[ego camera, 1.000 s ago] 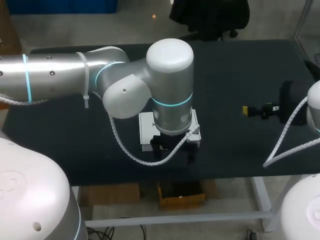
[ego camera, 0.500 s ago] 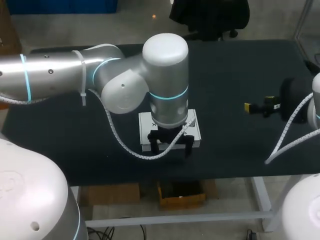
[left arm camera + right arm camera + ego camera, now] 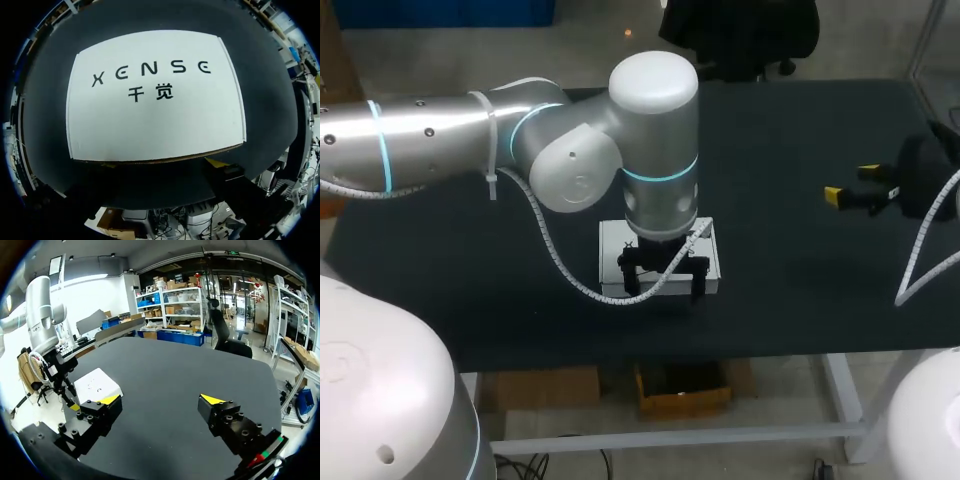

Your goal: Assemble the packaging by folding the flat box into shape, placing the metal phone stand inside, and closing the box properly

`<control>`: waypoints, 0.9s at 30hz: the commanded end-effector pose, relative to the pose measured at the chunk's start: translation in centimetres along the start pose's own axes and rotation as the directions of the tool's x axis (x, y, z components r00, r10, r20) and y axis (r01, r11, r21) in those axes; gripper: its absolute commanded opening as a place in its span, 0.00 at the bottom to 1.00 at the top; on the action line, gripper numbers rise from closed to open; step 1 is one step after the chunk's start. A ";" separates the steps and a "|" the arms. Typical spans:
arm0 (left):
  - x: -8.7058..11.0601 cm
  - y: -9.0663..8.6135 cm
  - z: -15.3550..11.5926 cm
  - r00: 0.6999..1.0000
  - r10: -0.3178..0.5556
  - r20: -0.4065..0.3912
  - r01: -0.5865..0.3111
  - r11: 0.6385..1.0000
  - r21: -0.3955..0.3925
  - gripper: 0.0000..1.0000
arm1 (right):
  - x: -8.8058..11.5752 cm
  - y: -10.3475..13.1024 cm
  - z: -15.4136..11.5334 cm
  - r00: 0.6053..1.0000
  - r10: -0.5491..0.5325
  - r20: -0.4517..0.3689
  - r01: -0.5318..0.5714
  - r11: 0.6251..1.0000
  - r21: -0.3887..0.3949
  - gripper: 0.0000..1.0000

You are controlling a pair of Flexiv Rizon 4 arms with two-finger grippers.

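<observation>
- Left jaws are spread wide with nothing held. They hang on the left arm (image 3: 650,150) close over the front edge of the white cardboard box (image 3: 612,250), and I can't tell if they touch it.
- Right jaws are wide open too and empty. In the right wrist view the two yellow fingertips (image 3: 212,399) stand well apart with just bare table between them.
- That box sits on the black table (image 3: 800,130), about mid-width and near the front edge, right under the left wrist.
- It looks folded up and closed. The left wrist view is pretty much all flat white lid with dark print on it, plus a thin brown cardboard edge on the side nearest the fingers.
- No idea what's in the box, since the lid covers everything.
- The right arm (image 3: 925,175) is way off at the right side of the table, well apart from the box.
- From the right wrist view the box is ahead and off to one side, with the left arm standing upright over it.
- A white spiral cable (image 3: 560,270) loops from the left arm down to its wrist.
</observation>
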State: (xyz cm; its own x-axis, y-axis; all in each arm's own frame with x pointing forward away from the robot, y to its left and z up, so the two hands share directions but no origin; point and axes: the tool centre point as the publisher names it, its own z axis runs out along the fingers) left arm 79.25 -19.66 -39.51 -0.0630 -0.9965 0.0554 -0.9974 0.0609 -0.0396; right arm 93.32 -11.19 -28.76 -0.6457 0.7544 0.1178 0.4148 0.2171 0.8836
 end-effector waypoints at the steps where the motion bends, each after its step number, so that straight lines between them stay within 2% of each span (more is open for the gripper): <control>1: 0.5 -1.0 0.3 1.000 -0.003 0.008 0.003 1.000 -0.012 1.00 | -1.2 0.2 1.0 0.999 -0.012 -0.037 0.011 0.999 -0.040 1.00; 6: 0.3 -1.9 0.3 1.000 -0.012 0.004 0.012 1.000 -0.015 1.00 | -2.3 1.0 1.9 0.999 -0.035 -0.037 0.033 0.998 -0.053 1.00; 11: 0.2 -2.6 0.3 1.000 -0.026 0.006 0.026 1.000 -0.018 1.00 | -2.7 1.4 2.9 0.998 -0.060 -0.033 0.059 0.998 -0.021 1.00; 27: 0.0 -6.8 0.0 0.997 -0.073 0.003 0.073 0.997 -0.014 1.00 | -2.7 1.4 2.9 0.998 -0.060 -0.033 0.059 0.998 -0.021 1.00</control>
State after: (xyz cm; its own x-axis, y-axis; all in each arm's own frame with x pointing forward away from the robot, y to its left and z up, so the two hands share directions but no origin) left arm 85.14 -19.71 -39.23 0.0079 -0.9979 0.0649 -0.9994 -0.0101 -0.0342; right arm 97.62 -11.09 -29.03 -0.6883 0.7210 0.0799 0.3679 0.2520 0.8951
